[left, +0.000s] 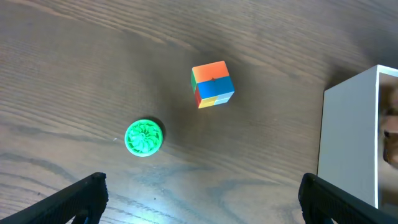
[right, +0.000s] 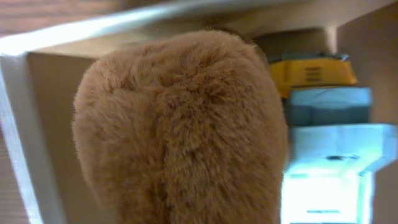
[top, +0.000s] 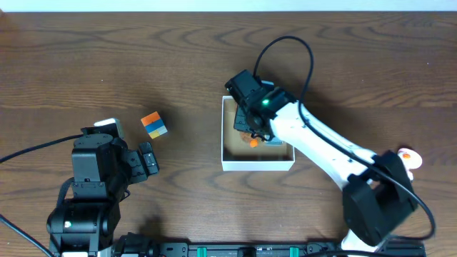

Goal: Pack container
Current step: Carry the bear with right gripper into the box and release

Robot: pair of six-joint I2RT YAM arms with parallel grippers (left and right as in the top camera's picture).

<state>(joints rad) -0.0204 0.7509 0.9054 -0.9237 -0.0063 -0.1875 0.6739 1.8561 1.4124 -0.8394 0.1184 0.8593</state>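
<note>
I read this as a robotics lab bench, not a home or a shop. Two arms stand at the near edge of a dark wood-grain table [top: 71,64]: a black left arm [top: 93,178] and a white-and-black right arm [top: 321,146] trailing a looped black cable [top: 285,47]. A mounting rail [top: 228,250] with green tabs runs behind them. The props are test pieces: a multicoloured cube [left: 212,84] and a green disc [left: 144,137] ahead of my left claw [left: 202,196], a white cardboard container [top: 257,165] below my right claw [top: 251,130], and a brown plush toy [right: 180,124] filling its camera.
</note>
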